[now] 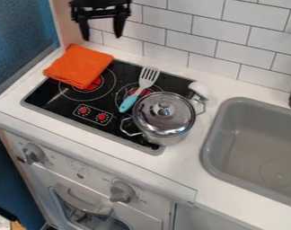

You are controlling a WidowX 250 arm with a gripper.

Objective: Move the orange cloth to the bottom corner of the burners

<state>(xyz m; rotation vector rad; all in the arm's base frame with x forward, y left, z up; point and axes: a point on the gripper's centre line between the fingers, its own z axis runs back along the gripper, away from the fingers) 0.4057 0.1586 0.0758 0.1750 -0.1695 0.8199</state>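
Note:
The black gripper [102, 32] hangs at the top left of the camera view, its two fingers apart with nothing between them. Below and left of it, the folded orange cloth [79, 65] lies flat over the upper left corner of the black burner plate [52, 99]. It covers part of the left burner ring and overlaps the white counter behind. The gripper is apart from the cloth.
A lidded metal pot [164, 117] stands on the right part of the burners. A spatula [140, 89] with a blue handle lies left of it, and a white object [199, 90] behind it. The grey sink [256, 143] is at the right; a tiled wall [213, 40] rises behind.

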